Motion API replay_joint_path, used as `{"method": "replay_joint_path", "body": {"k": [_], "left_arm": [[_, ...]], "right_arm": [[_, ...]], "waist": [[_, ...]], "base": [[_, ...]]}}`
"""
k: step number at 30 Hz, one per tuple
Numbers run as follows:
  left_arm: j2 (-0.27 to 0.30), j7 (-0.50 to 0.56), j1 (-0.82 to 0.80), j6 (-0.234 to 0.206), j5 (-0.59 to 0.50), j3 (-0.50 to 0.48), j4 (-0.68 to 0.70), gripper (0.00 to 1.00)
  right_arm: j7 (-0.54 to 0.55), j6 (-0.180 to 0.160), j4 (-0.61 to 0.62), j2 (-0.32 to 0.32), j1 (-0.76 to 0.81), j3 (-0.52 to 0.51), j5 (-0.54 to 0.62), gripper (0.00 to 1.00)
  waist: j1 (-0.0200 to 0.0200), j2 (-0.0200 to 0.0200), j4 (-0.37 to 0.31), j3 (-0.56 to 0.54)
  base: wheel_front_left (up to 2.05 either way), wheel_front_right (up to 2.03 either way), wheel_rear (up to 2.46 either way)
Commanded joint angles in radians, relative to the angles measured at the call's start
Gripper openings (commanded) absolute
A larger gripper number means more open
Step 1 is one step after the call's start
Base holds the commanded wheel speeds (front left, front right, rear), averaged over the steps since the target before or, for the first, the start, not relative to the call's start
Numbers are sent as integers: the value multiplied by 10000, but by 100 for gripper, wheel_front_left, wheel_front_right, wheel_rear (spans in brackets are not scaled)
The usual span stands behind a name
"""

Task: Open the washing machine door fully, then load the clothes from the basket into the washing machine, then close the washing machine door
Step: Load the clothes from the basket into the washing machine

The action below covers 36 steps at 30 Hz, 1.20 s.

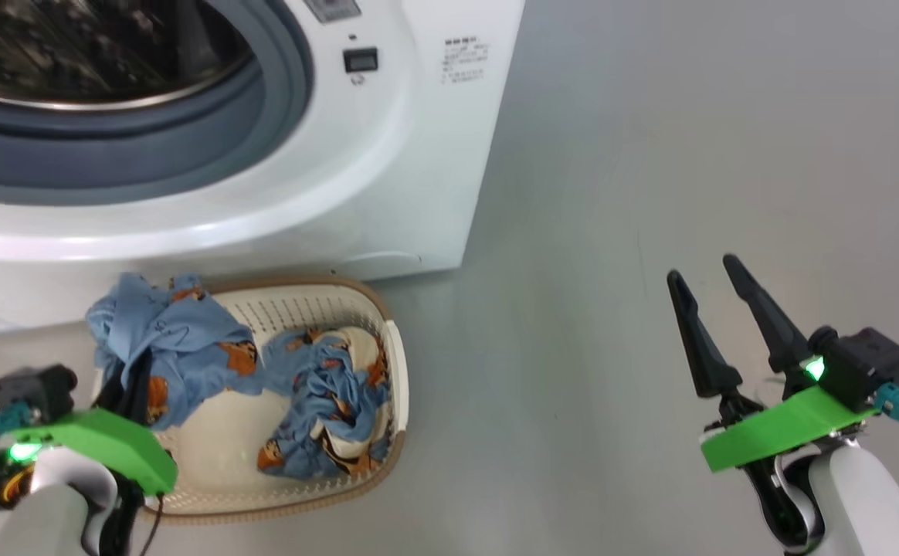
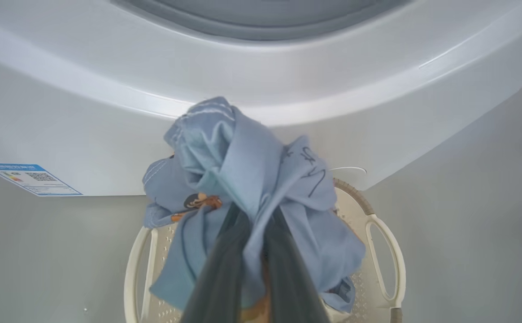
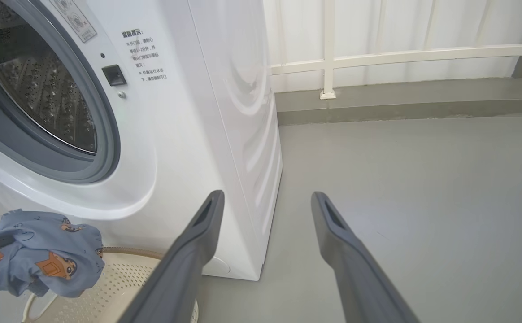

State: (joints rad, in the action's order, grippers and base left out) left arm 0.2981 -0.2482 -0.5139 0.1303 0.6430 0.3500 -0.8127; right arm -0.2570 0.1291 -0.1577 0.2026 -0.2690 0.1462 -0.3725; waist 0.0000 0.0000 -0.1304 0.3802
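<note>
The washing machine (image 1: 388, 177) stands with its steel drum (image 1: 86, 54) uncovered inside the grey gasket (image 1: 264, 116); the washing machine door is out of view. Below its front sits the basket (image 1: 391, 363) on the floor. My left gripper (image 2: 254, 215) is shut on a bunched piece of the light-blue clothes (image 2: 243, 161), lifted above the basket's left end, just in front of the machine's lower panel. Another piece of the clothes (image 1: 326, 417) lies in the basket. At the right, my right gripper (image 1: 708, 282) hovers open and empty over bare floor, well clear of the basket.
Grey floor (image 1: 650, 193) stretches to the right of the machine. In the right wrist view a white railing (image 3: 400, 54) and a low kerb run along the far wall. A blue label (image 2: 32, 179) marks the machine's lower left corner.
</note>
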Motion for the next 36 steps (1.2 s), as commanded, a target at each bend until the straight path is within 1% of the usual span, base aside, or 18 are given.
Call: {"method": "replay_joint_path", "body": {"k": [1,9,16,17,27,36], "left_arm": [[257,-134,423,-51,-407,-764,510,0],[-270,-135,1816,-42,-1861,-2495,2319,0],[-755,-135,2845,-21,-2757,-3587,4087,0],[-755,-135,2845,-21,-2757,-3587,4087,0],[-1502,-135,4200,-5,-3567,-4526,6246,0],[-1986,-135,5097,1,-3810,-5022,7294,0]], "right_arm": [[-48,16,162,140,355,124,-77,100],[-48,16,54,303,934,36,-145,100],[-48,16,45,387,1297,-92,-178,100],[-48,16,45,387,1297,-92,-178,100],[-48,16,87,446,1628,-392,-176,100],[-48,16,148,473,1771,-548,-172,100]], "waist": [[0,0,303,-798],[0,0,450,-1582],[0,0,580,-1958],[0,0,580,-1958],[0,0,703,-2235],[0,0,726,-2328]], "base": [[0,0,0],[0,0,0],[0,0,0],[0,0,0],[0,0,0],[0,0,0]]}}
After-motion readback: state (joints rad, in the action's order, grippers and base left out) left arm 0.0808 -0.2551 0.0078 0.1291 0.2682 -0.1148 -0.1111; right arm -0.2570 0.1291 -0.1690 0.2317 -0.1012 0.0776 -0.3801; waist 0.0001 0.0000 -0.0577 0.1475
